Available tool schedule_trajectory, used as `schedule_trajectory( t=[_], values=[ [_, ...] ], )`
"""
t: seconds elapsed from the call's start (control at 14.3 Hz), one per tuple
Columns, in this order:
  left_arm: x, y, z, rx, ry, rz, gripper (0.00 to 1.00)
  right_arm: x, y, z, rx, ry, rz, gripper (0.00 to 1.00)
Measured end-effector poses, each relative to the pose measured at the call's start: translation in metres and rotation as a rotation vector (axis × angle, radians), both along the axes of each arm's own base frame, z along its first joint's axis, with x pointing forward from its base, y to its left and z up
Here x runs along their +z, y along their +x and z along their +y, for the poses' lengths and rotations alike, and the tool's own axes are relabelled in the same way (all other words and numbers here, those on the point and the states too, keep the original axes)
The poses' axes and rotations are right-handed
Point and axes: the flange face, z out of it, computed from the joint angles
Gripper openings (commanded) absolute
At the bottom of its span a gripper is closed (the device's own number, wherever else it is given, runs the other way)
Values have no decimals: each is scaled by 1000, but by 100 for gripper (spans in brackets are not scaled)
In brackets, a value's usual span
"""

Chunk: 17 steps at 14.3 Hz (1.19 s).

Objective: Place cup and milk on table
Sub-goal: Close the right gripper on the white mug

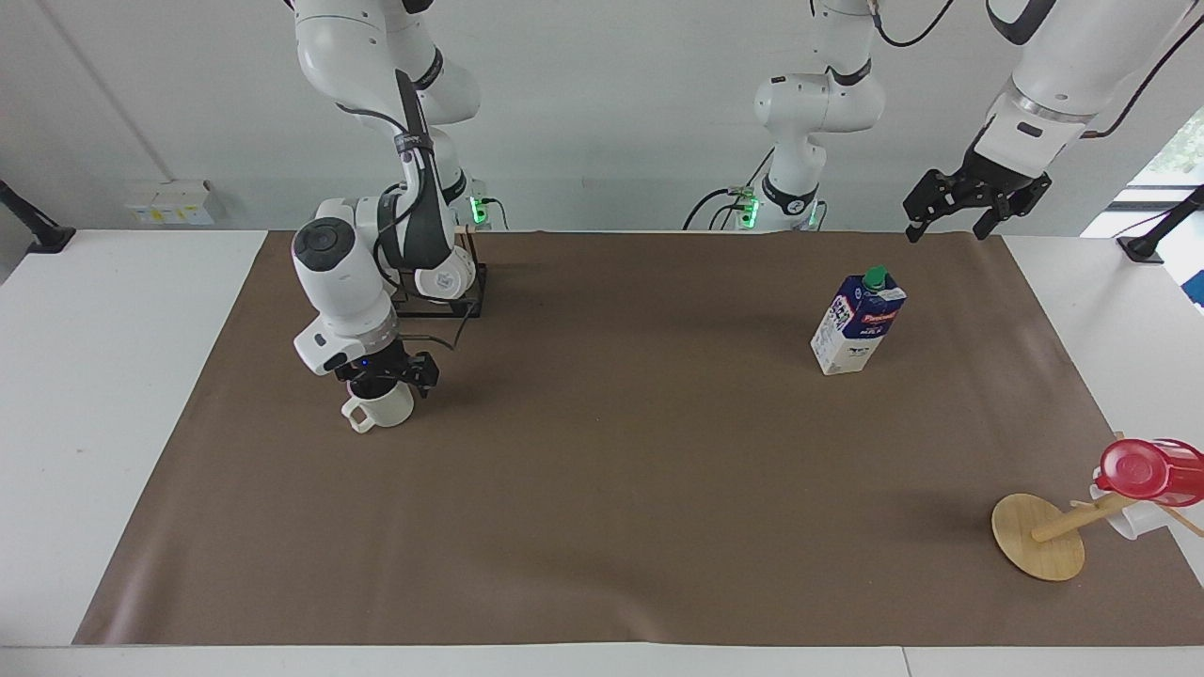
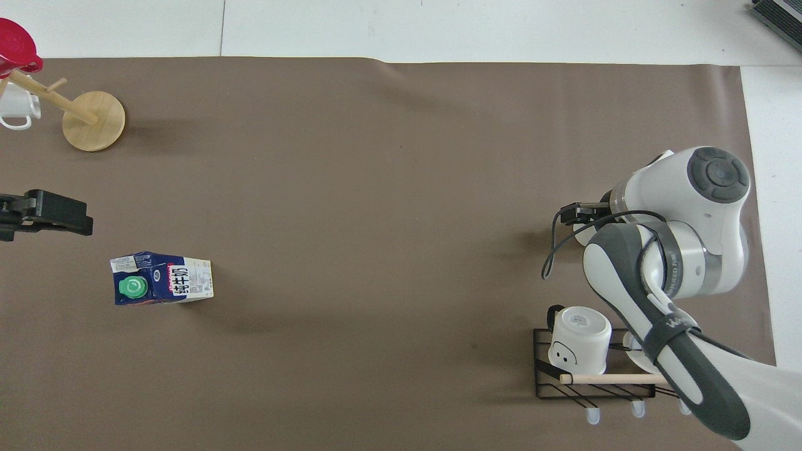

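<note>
Seen facing, the cup (image 1: pixel 381 407) is met by the right gripper (image 1: pixel 384 378), grip untellable, a wire rack (image 1: pixel 475 287) at its one o'clock, while the left gripper (image 1: pixel 974 212) is held open at one o'clock of the milk (image 1: pixel 858 324), printed 纯牛奶.

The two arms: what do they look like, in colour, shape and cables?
Both arms are glossy white with rounded joints and dark grey caps. The right gripper and left gripper are black, with two fingers. Black cables run along each arm.

cup (image 1: pixel 384 406) – cream, upright on mat | milk (image 1: pixel 857 322) – upright carton
</note>
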Motion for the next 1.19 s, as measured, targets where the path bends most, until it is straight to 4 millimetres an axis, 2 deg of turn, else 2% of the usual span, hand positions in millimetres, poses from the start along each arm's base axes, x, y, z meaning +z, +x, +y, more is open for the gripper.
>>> schedule_trajectory(
  t=[0.21, 0.91, 1.05, 1.19],
  values=[
    [0, 0, 0, -1, 0, 2, 100, 0, 0, 0, 0, 0, 0, 0],
    [0, 0, 0, -1, 0, 4, 100, 0, 0, 0, -1, 0, -1, 0],
    [0, 0, 0, -1, 0, 4, 100, 7, 3, 0, -3, 2, -17, 0],
    [0, 0, 0, -1, 0, 4, 100, 25, 10, 1, -31, 6, -53, 0]
  ],
)
